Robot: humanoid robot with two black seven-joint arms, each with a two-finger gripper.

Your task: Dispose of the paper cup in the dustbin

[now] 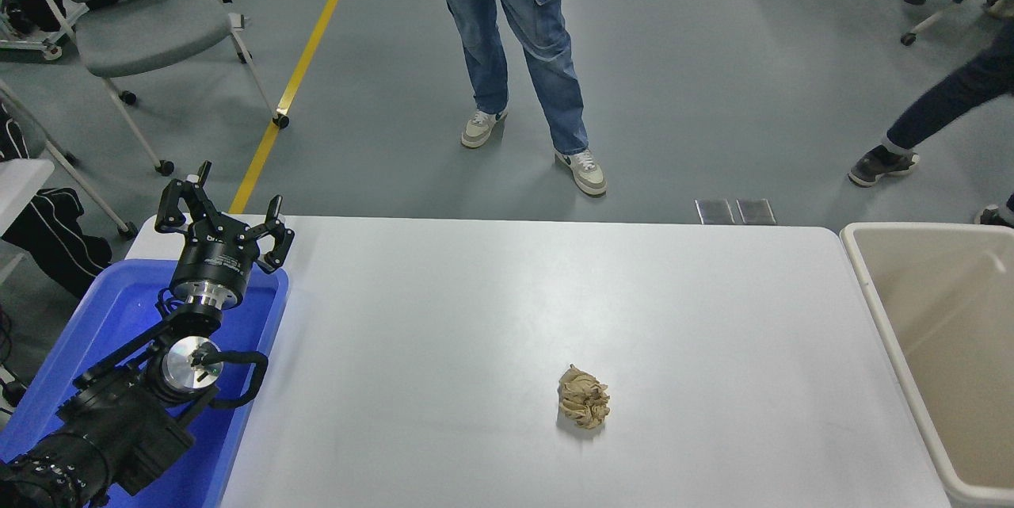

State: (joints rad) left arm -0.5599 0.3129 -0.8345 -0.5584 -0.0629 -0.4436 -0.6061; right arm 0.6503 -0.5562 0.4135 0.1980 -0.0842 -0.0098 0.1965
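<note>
The beige dustbin (879, 298) stands at the table's right end, its inside showing only bare walls. The paper cup is out of view. My left gripper (219, 211) is open and empty, parked above the far end of the blue tray at the table's left. My right arm and gripper are out of view.
A crumpled tan paper ball (584, 406) lies on the white table (515, 302), right of centre near the front. A blue plastic tray (119, 318) sits at the left edge. A person in jeans (515, 32) stands beyond the far side; another person's leg (935, 116) shows at the right.
</note>
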